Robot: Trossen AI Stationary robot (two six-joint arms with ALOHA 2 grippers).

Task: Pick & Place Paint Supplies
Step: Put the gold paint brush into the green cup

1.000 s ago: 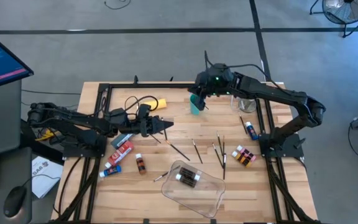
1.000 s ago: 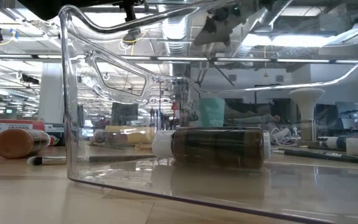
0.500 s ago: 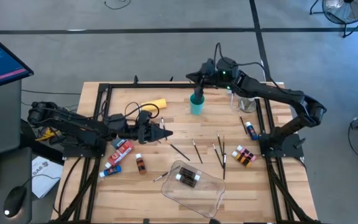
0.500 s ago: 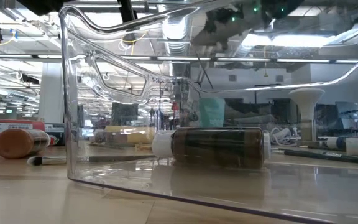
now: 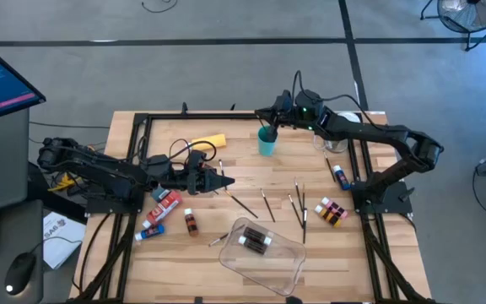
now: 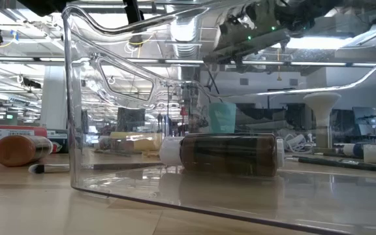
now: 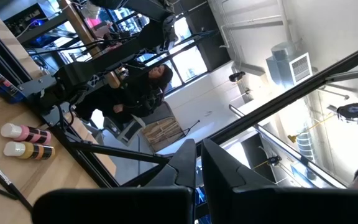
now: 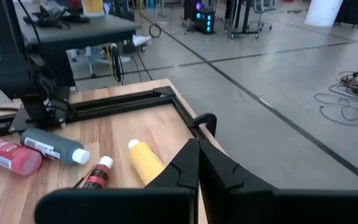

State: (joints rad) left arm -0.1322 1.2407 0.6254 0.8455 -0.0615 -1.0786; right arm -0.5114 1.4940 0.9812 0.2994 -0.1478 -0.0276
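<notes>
Paint brushes loose on table, two bottles in tray

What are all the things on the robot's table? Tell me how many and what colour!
Paint brushes: several, thin and dark, loose at the table's middle.
Small bottles: a few, pink, yellow and blue, by the right arm's base.
Bottles in tray: two, dark with white caps.
Clear tray: one, front middle.
Teal cup: one, back middle.
Yellow bottle: one, back left.
Paint tubes: red, blue and grey, left side.
Left gripper: shut, left of middle.
Right gripper: shut, above the cup.
</notes>
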